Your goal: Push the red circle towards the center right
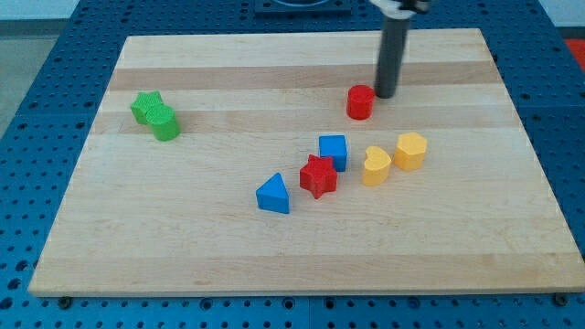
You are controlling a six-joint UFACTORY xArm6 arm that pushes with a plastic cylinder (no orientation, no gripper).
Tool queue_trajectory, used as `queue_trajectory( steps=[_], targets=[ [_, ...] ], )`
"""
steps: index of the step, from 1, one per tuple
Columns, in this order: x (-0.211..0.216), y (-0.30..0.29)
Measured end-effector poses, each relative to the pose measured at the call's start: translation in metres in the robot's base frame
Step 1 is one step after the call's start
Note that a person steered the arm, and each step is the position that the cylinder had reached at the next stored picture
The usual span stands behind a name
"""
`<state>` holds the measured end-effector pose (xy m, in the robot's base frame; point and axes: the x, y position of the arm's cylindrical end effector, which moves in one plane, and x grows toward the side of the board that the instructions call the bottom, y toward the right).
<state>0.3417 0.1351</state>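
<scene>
The rod's tip [385,94], fingerless and holding nothing, is set just right of the red circle [360,102], a placement judged poor for a rightward push.

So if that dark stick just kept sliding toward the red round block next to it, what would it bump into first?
Probably the red circle itself: my tip sits just to its right, slightly toward the view's top, very close. Whether they already touch, I cannot tell. Beyond it, the board looks free.

rod [395,46] top cut off, upper edge
</scene>
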Motion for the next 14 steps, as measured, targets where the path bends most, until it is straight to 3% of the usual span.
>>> queue_trajectory(
  steps=[1, 2, 4, 5, 6, 11, 13, 14],
  targets=[
    [0.004, 0.014],
    [-0.021, -0.003],
    [-0.033, -0.092],
    [-0.01, -0.119],
    [0.01, -0.117],
    [0.01, 0.065],
    [0.005, 0.065],
    [-0.017, 0.032]
  ],
)
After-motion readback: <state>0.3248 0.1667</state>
